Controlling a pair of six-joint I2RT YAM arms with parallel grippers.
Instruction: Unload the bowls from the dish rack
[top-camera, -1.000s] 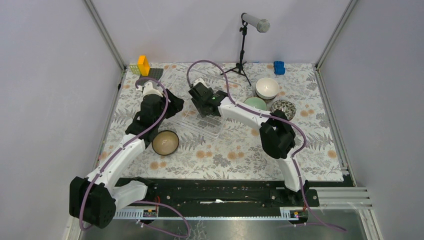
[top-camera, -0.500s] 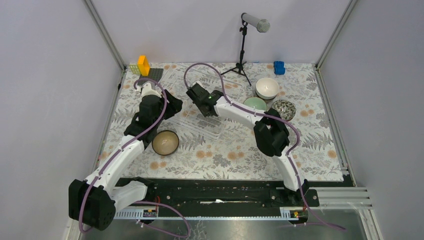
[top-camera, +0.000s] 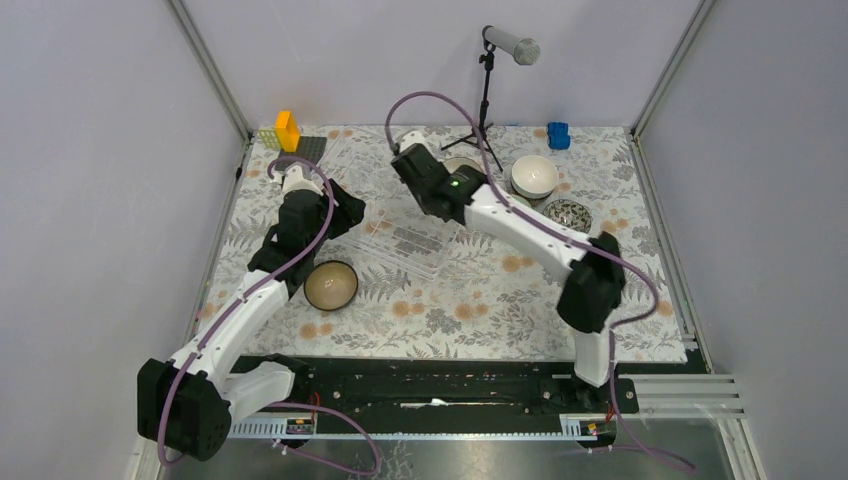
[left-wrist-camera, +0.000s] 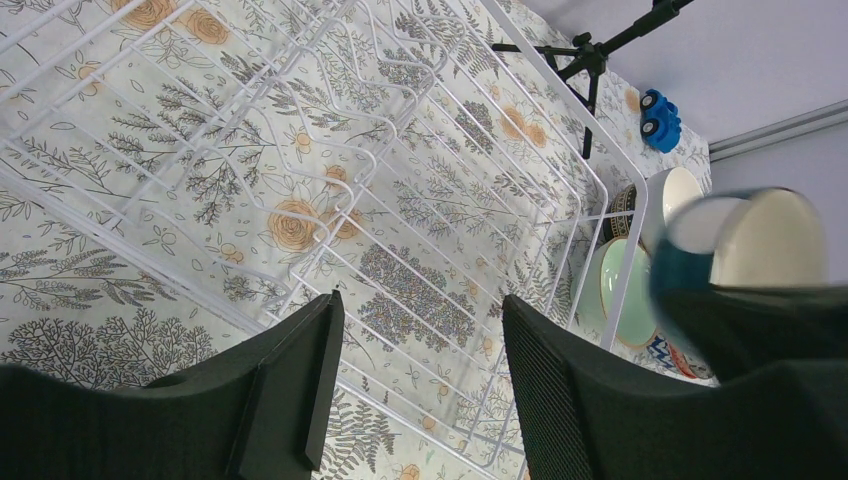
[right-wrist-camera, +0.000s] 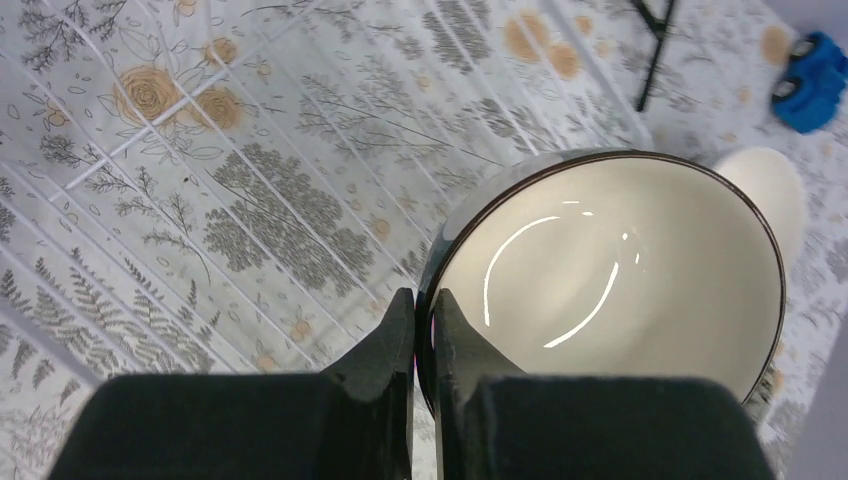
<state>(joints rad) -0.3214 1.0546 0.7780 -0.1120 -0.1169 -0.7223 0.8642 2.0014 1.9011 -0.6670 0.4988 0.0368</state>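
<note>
- The table (top-camera: 480, 300) is covered with a floral cloth, and both arms reach from its near edge toward the far side.
- The dish rack (top-camera: 395, 238), clear and ribbed, lies left of centre in the far half of the cloth.
- The left gripper (left-wrist-camera: 420, 305) hangs over the rack's left side, jaws wide apart and holding nothing.
- The right gripper (right-wrist-camera: 422, 300) is at the rack's far right edge, jaws clamped on the rim of a dark teal bowl (right-wrist-camera: 610, 290) with a cream inside.
- That bowl's opening is turned toward the wrist camera.
- A brown bowl (top-camera: 331, 285) sits upright on the cloth just near of the rack, beside the left arm.
- A white bowl (top-camera: 535, 177), a pale green bowl (left-wrist-camera: 622, 290) and a dark patterned bowl (top-camera: 567, 213) cluster right of the rack.
- A microphone stand (top-camera: 487, 90) rises at the far edge.
- A blue toy car (top-camera: 558, 135) lies far right, and an orange block (top-camera: 287, 130) far left.
</note>
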